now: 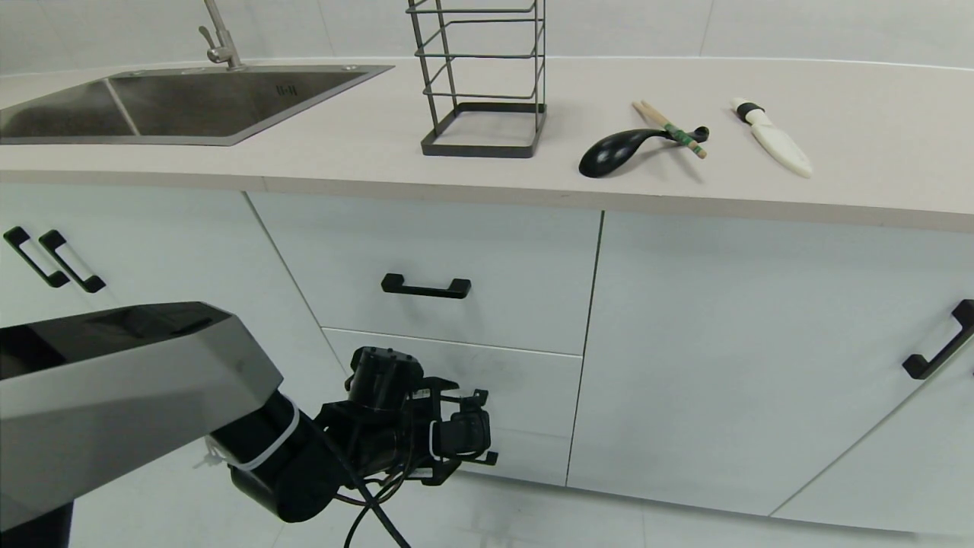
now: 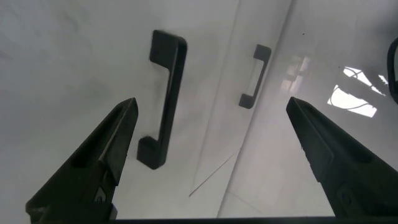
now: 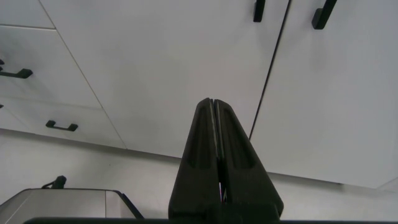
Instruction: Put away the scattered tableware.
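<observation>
Surface [image 1: 837, 91]: pale beige, plain. Sink [image 1: 228, 91]: brushed steel grey; tap [image 1: 219, 42] same silver. Wire rack [image 1: 479, 151]: dark grey/blk. Spoon [image 1: 612, 152]: glossy blk. Chopsticks [image 1: 670, 128]: light wood w/ a green patterned band. Knife [image 1: 776, 141]: cream-white, w/ a blk band on the white handle end. Cabinet fronts [image 1: 723, 342]: plain white, thin dark seams btwn doors & drawers. Handles [image 1: 424, 287]: matte blk. Wall [image 1: 761, 27] behind: white. Floor [image 1: 609, 525]: pale grey-white, shiny. Left end effector [image 2: 211, 106]: blk fingers. Right end effector [image 3: 213, 102]: blk too.
</observation>
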